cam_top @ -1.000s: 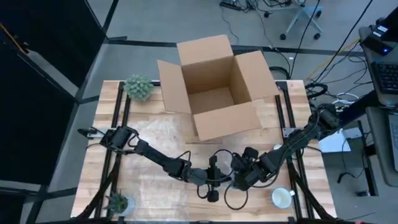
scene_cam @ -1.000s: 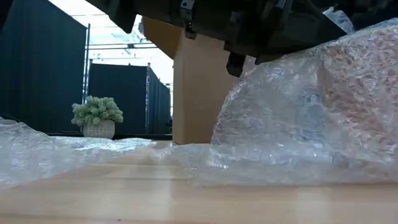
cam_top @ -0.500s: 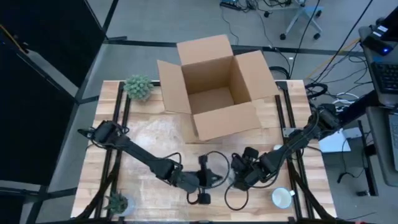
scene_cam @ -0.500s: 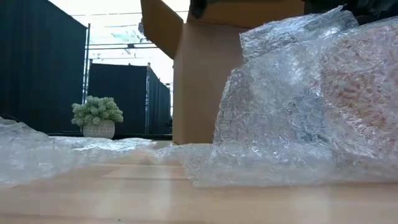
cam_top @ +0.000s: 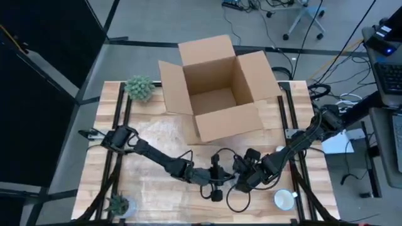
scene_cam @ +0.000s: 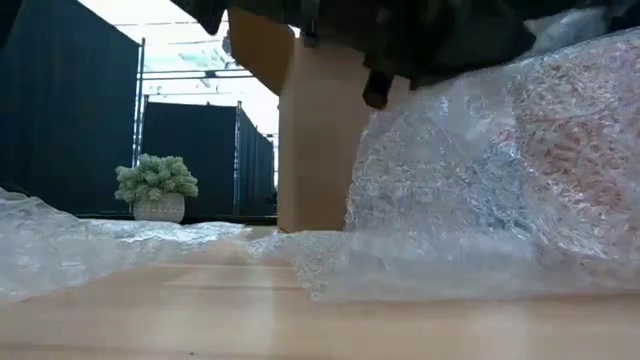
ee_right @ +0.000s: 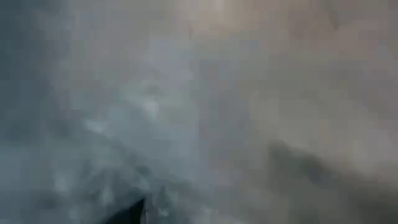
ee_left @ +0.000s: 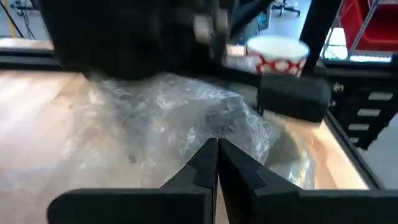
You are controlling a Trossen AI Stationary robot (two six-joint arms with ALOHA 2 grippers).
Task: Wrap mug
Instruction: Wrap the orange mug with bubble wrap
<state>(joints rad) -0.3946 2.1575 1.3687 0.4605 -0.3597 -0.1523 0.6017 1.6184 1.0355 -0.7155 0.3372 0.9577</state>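
Clear bubble wrap (scene_cam: 470, 190) is seen bunched into a tall heap on the wooden tabletop (cam_top: 151, 188), in front of the open cardboard box (cam_top: 217, 88) that stands at the far middle of the tabletop. From above, both arms are seen meeting just in front of the box's near wall: the left gripper (cam_top: 221, 178) is reached in from the left, and the right gripper (cam_top: 239, 182) is brought in from the right, the two nearly touching over the wrap. In the left wrist view the left fingers (ee_left: 200, 167) are pressed together, tip to tip, with a fold of the wrap seemingly pinched between them. The right wrist view is filled by blurred wrap, so the spread of the right fingers cannot be told. The mug (cam_top: 284, 199), white inside with a red-and-white pattern outside, is found upright and unwrapped on the tabletop, to the right of the box's near right corner and well nearer the front edge, just beyond the right gripper. A potted plant (cam_top: 139, 88) is placed just left of the box, and a smaller plant (cam_top: 118, 204) near the front left corner.
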